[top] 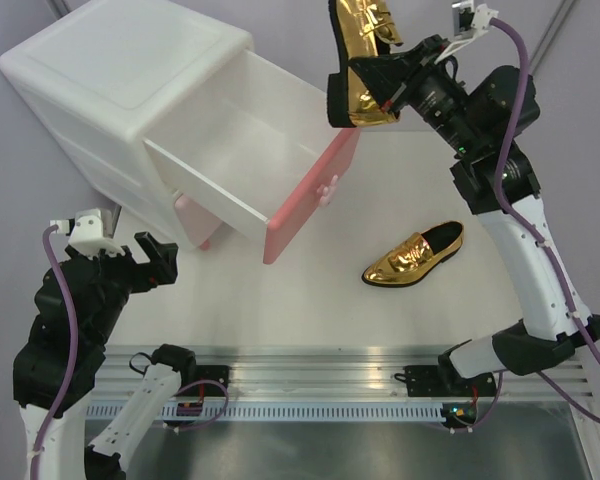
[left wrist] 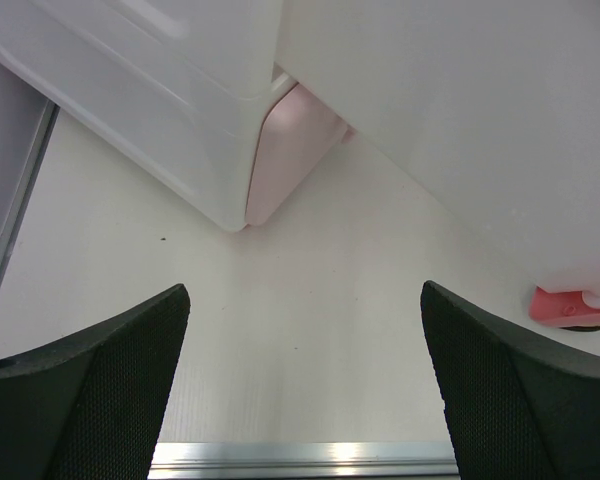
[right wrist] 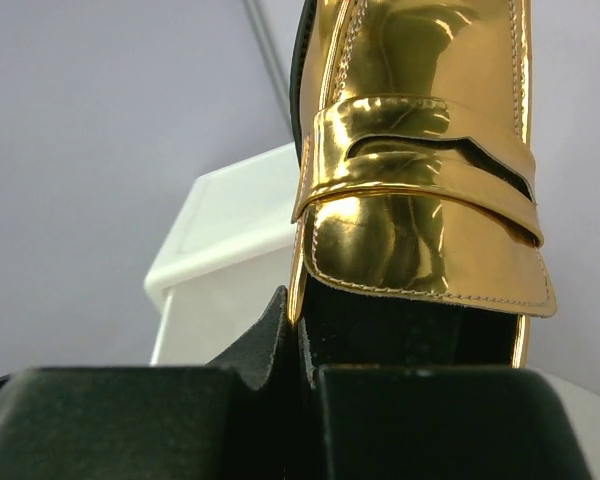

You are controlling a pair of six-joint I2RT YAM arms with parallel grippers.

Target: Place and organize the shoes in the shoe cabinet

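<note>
Right tool (top: 383, 78), clamped on the raised gold loafer (top: 365, 30): swing over the open upper drawer (top: 235, 140), level the sole, lower along one wall.

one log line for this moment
right pincer: shut on gold shoe, raised by open drawer | left pincer: open, empty | other gold shoe: on table

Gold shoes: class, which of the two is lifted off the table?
The held gold shoe, clamped in the right gripper up near the open drawer. The other gold shoe lies sole-down on the table, with nothing touching it.
</note>
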